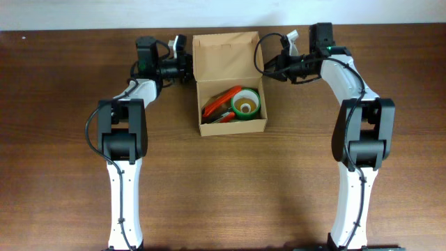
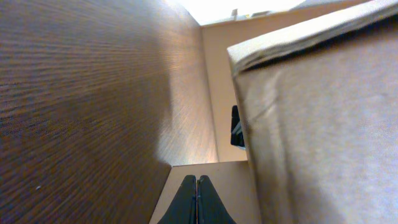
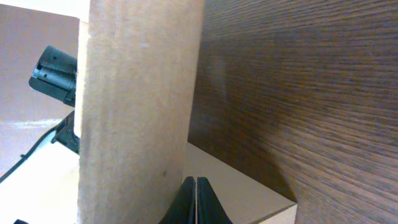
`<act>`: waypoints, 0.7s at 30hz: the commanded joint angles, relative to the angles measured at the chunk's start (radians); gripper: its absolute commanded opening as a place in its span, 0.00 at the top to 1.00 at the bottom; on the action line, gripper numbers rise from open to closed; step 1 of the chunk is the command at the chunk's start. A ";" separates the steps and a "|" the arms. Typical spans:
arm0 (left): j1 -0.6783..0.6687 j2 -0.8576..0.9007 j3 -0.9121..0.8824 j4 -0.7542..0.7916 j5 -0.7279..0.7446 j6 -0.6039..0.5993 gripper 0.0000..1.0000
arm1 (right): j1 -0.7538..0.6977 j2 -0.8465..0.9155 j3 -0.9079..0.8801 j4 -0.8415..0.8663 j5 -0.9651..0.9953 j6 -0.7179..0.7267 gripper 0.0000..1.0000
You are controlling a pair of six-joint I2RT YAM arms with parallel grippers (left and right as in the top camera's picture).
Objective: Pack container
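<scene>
Closed jaws flanking container [image 1: 226, 57], tape roll [image 1: 255, 100] inside

Your left arm [image 1: 124, 139] and right arm [image 1: 363, 143] match: white link shells and black joint housings, with black cables [image 1: 88, 129] looping alongside. You have a small green light [image 1: 327, 48] near the right wrist. In both wrist views, your jaws show black fingers [image 2: 188, 202] tapering to thin wedge tips.

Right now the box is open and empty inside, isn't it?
Not quite. The box is open, but it isn't empty. The overhead view shows a green tape roll and red things inside.
</scene>
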 commanded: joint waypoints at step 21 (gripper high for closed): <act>-0.004 0.013 0.140 0.202 0.083 -0.003 0.98 | -0.001 0.013 0.249 -0.062 -0.093 0.005 0.96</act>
